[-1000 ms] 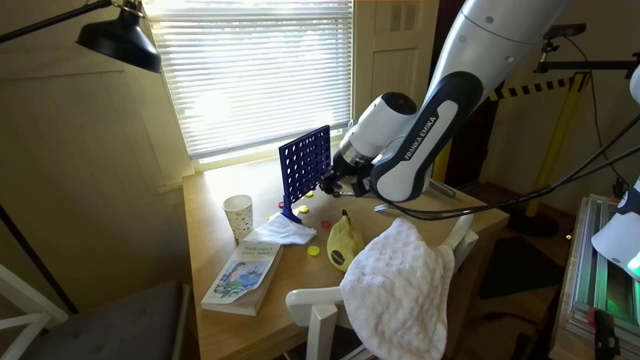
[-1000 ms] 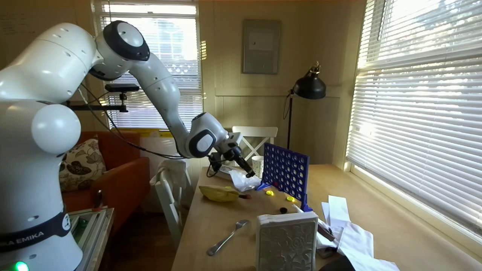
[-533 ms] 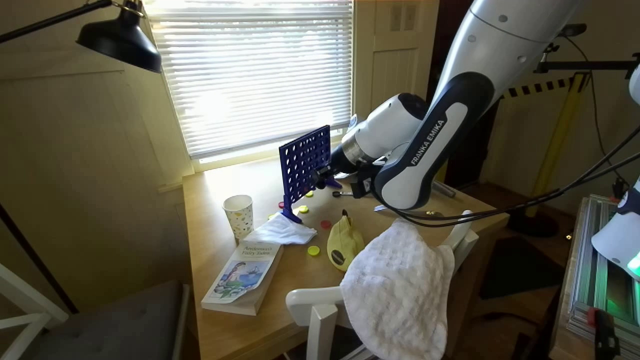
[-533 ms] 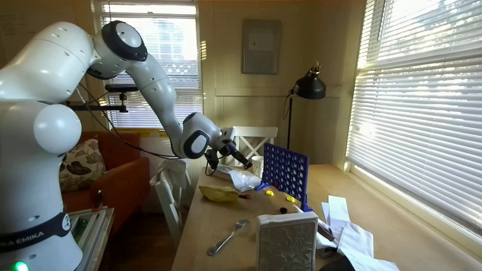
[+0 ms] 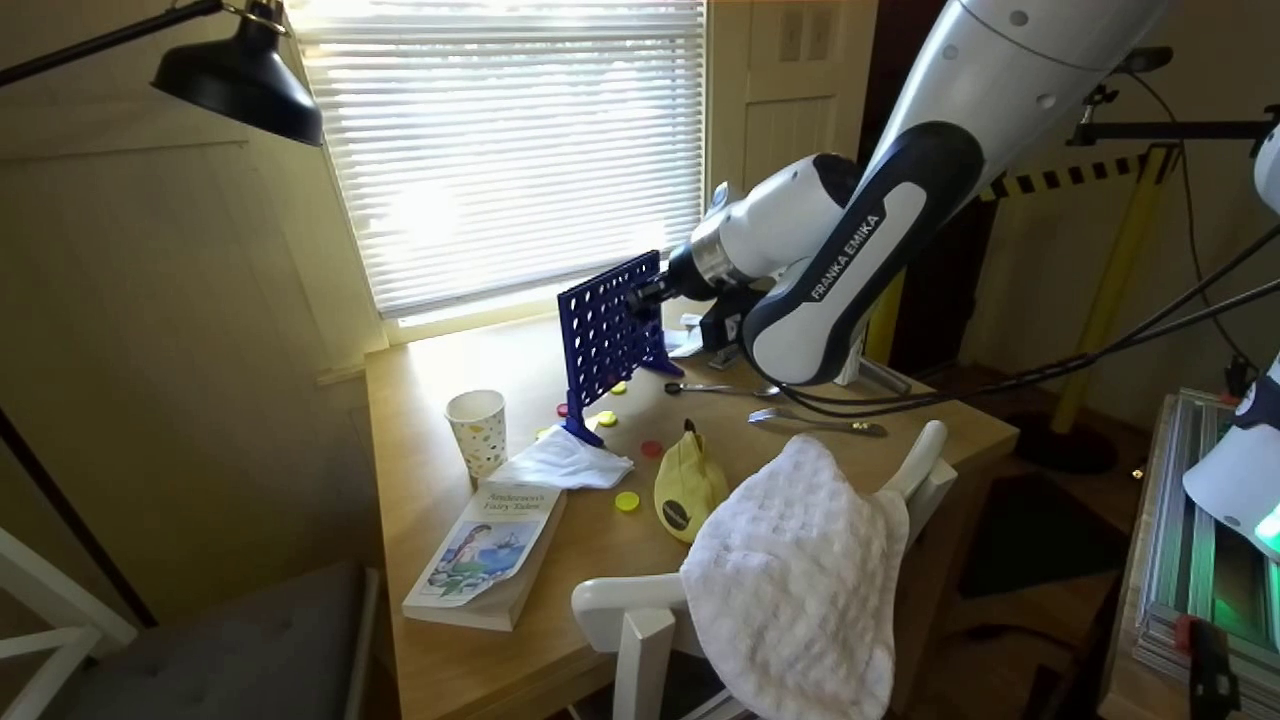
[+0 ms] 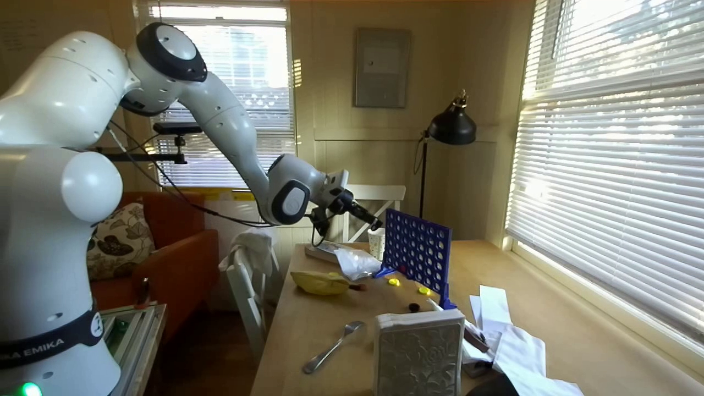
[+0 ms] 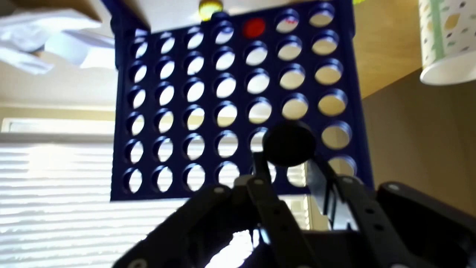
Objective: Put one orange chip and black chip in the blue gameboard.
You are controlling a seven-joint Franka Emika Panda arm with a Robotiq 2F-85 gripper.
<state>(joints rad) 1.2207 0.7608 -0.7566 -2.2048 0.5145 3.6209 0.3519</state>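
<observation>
Gripper [image 7: 289, 160] holds black chip [image 7: 289, 143] near the blue gameboard [image 7: 242, 99].

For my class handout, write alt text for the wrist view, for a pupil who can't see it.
A black chip gripped by the robot's claw is held before a blue gameboard of round holes; a red chip shows in one hole. The picture is upside down, with window blinds at the bottom and a patterned cup at the right.
</observation>
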